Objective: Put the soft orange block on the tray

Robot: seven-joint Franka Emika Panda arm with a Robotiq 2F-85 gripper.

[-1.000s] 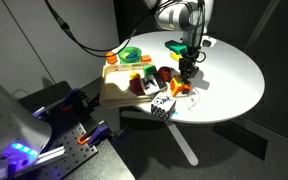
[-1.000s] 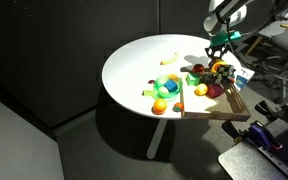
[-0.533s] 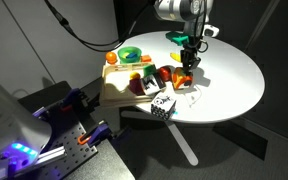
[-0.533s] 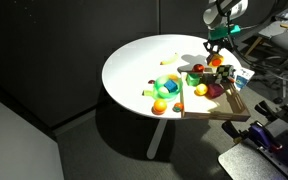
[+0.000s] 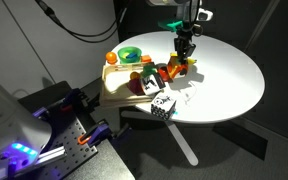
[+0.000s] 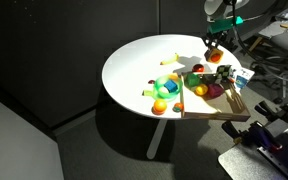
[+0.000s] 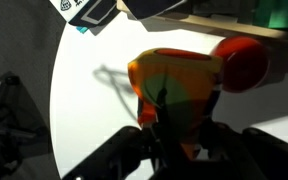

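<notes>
The soft orange block (image 5: pixel 177 69) hangs in my gripper (image 5: pixel 181 62), lifted above the white round table (image 5: pixel 229 75) just beside the near end of the pale beige tray (image 5: pixel 119 93). In the other exterior view the block (image 6: pixel 213 57) is held up in the gripper (image 6: pixel 213 50), off the tray's (image 6: pixel 224 113) far corner. In the wrist view the block (image 7: pixel 179 80) fills the middle between my dark fingers; the gripper (image 7: pixel 179 125) is shut on it. A rounder red piece (image 7: pixel 246 62) lies beside it to the upper right.
Several toys lie on the tray, among them a dark red piece (image 5: pixel 162 75). A black-and-white checkered cube (image 5: pixel 161 106) stands at the table's front edge. A green bowl (image 5: pixel 131 54) and an orange ball (image 5: pixel 110 58) are behind the tray.
The gripper has risen from the table top with the orange block held in it and shifted slightly toward the tray. The block's shadow now lies alone on the table.
</notes>
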